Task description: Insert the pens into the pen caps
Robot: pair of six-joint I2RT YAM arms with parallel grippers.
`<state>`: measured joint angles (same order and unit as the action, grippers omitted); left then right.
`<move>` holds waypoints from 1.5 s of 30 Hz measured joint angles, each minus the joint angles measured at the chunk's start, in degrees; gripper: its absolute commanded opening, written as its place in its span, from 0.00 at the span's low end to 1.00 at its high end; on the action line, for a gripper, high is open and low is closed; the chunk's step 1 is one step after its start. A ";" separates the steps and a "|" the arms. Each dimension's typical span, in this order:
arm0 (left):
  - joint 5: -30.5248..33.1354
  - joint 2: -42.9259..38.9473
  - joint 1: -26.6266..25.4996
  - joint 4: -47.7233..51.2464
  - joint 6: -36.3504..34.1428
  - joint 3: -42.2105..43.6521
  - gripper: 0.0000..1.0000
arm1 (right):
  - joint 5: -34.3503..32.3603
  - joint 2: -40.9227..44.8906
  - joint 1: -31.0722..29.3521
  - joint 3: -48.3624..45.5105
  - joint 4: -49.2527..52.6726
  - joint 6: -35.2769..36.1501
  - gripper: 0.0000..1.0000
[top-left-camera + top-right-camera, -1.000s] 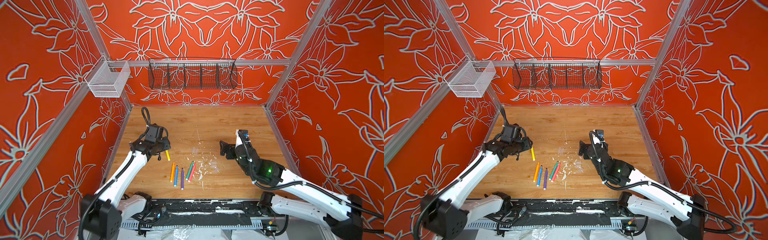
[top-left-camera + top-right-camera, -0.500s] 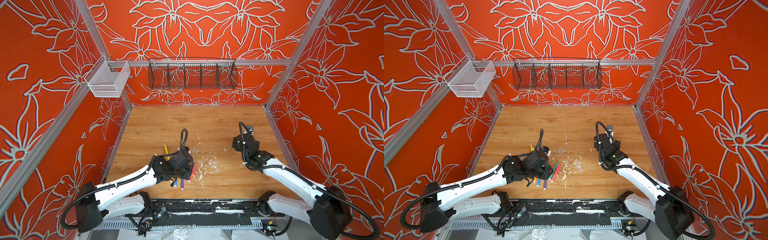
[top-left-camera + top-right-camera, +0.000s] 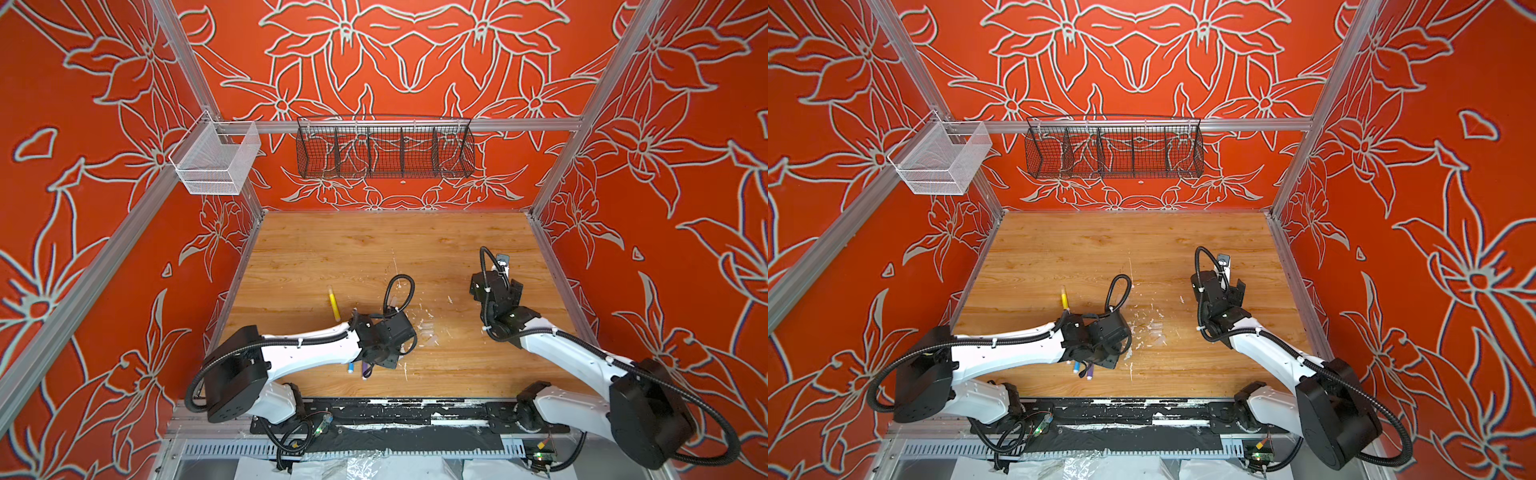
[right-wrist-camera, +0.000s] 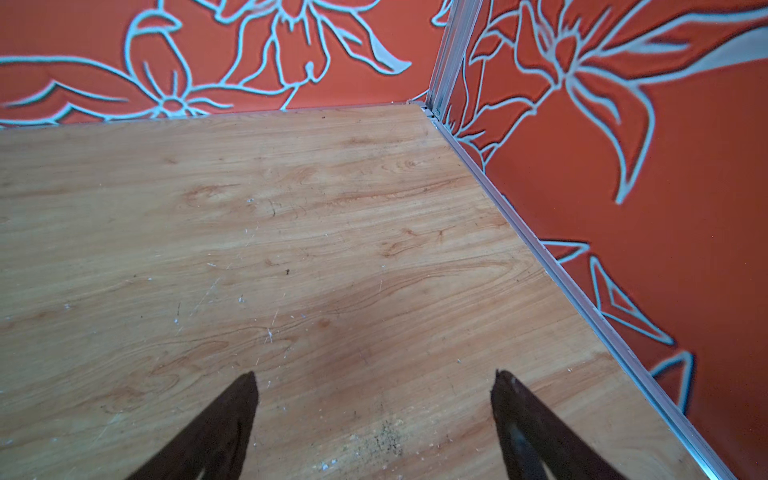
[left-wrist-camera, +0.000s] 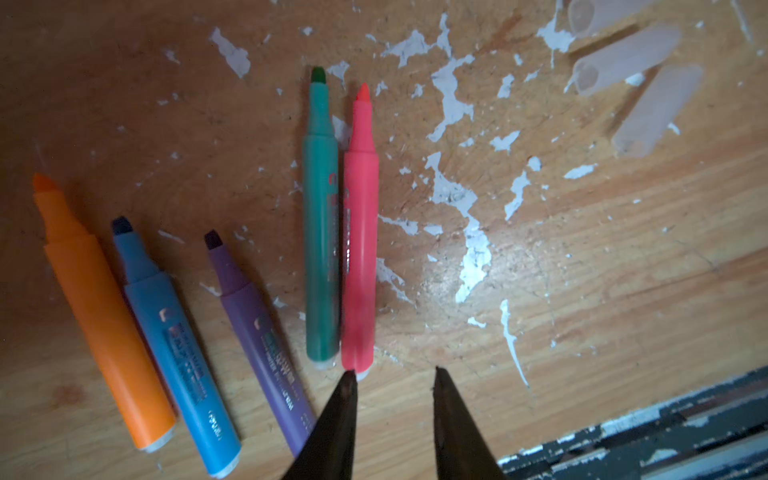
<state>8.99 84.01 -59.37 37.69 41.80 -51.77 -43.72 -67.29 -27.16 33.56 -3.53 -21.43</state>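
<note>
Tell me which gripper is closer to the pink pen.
Left. The left gripper hangs at the white end of the pink pen, one fingertip about touching it. The right gripper is over bare tabletop by the right wall, well away.

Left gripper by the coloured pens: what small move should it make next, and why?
Probably a slight sideways shift toward the red-pink pen, so its barrel sits between the jaws. In the left wrist view the left gripper stands open with nothing in its gap, one fingertip at that pen's white end, and the green pen lies right beside it.
</note>
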 measured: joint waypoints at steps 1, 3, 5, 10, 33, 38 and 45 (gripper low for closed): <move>0.42 0.94 0.00 -0.02 0.04 -0.68 0.31 | 0.00 0.00 0.00 -0.11 -0.37 0.00 0.90; 1.05 2.29 0.00 -0.04 0.09 -1.64 0.31 | 0.00 0.00 0.00 -0.39 -1.05 0.04 0.90; 1.92 3.45 0.00 0.42 0.24 -2.64 0.30 | 0.02 0.00 0.00 -0.66 -1.38 0.09 0.90; 3.80 6.36 0.00 1.42 0.48 -4.74 0.30 | 0.07 -0.63 0.00 -0.66 -1.70 0.26 0.88; 4.96 13.90 1.33 2.80 1.95 -5.64 0.24 | 0.17 -1.27 0.00 -0.66 -1.73 0.28 0.88; 3.08 12.85 2.43 0.98 1.92 -4.31 0.23 | 0.17 -1.27 0.00 -0.66 -1.73 0.28 0.88; 1.16 12.63 3.45 0.11 1.92 -4.00 0.20 | 0.17 -1.27 0.00 -0.66 -1.73 0.28 0.88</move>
<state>10.15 96.64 -55.92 37.80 43.72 -55.77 -43.55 -68.55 -27.16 32.91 -5.26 -21.15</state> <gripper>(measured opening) 0.210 0.881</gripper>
